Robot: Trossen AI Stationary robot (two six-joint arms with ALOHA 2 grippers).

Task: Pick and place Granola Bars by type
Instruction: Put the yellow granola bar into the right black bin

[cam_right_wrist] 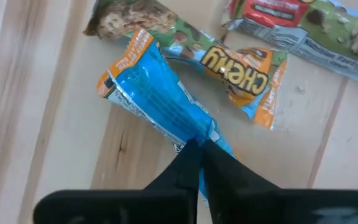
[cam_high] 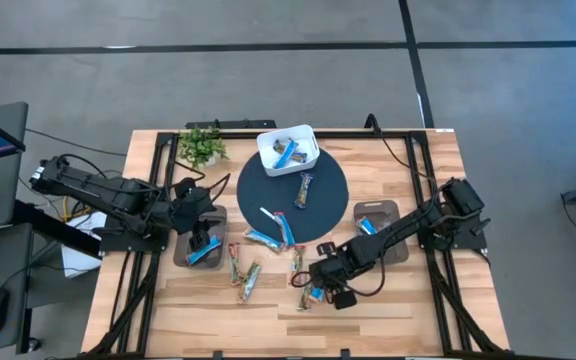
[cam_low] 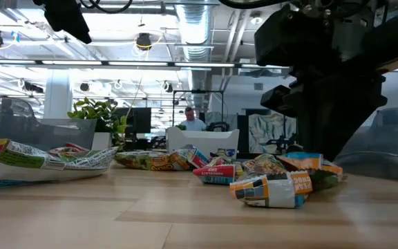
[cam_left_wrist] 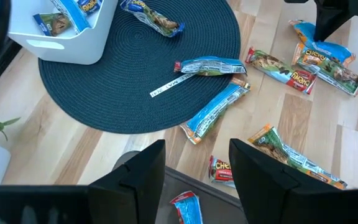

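While the right gripper [cam_right_wrist: 199,155] has its fingers clamped on one end of a blue bar [cam_right_wrist: 160,102] near the front edge of the tabletop [cam_high: 388,300], the picking step seems underway; next it must lift it clear of the tan bar [cam_right_wrist: 229,65] touching it. The left gripper [cam_left_wrist: 196,180] hangs over the left tray [cam_high: 180,250], fingers apart.

Grey floor [cam_high: 268,90], bright office ceiling lights [cam_low: 144,41]

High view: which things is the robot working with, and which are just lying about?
Part of the job: granola bars scattered on the table; blue bar pinched in the right tool; open left tool; left tray; right tray.
Just lying about: potted plant; round dark mat; thin white stick; white box, though bars lie in it.
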